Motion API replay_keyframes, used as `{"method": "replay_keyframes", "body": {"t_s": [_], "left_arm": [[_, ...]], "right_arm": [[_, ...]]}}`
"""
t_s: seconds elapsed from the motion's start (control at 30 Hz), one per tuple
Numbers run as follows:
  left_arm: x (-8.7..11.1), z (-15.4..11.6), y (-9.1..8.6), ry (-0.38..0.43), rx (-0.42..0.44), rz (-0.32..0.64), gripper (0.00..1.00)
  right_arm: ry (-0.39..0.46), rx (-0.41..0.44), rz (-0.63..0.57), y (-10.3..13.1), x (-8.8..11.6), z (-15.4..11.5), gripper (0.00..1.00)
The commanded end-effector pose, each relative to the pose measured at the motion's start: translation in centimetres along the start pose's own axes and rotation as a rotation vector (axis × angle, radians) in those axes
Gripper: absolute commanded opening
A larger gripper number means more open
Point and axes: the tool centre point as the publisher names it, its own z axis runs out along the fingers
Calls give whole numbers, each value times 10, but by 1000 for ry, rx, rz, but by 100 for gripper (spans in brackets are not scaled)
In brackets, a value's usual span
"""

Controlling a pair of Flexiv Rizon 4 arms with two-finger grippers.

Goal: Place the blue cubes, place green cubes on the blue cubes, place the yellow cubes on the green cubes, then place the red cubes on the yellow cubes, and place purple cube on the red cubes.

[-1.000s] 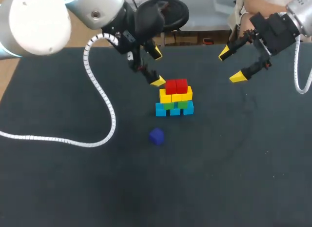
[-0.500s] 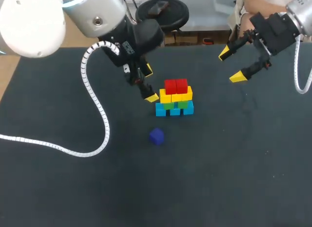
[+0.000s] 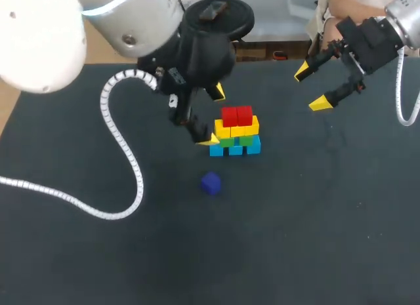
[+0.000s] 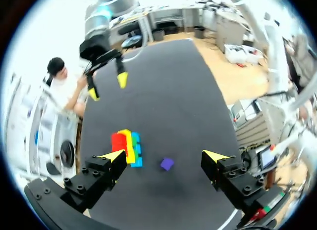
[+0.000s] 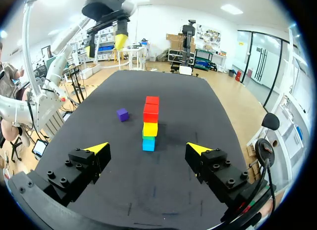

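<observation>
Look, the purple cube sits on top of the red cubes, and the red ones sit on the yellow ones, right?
Not quite: the purple cube lies on the table, apart from the stack. The head view shows it. The red cubes do sit on the yellow cubes.

Dark charcoal bench. The stack is banded in colour: light blue cubes, green cubes, yellow cubes, red cubes. The purple cube is deep violet-blue. The black left fingers and right fingers have bright yellow tips. The ribbed cable is white, and the left arm is silver-white.
</observation>
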Motion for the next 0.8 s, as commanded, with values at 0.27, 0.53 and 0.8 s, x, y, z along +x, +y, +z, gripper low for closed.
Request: {"method": "replay_keyframes", "body": {"t_s": [0.27,0.53,0.8], "left_arm": [[-1,5,-15,-123,53,148,100],[-1,5,-15,-123,53,148,100],[-1,5,-15,-123,53,148,100]], "right_arm": [[1,1,0,0,0,0,100],[1,1,0,0,0,0,100],[1,1,0,0,0,0,100]]}}
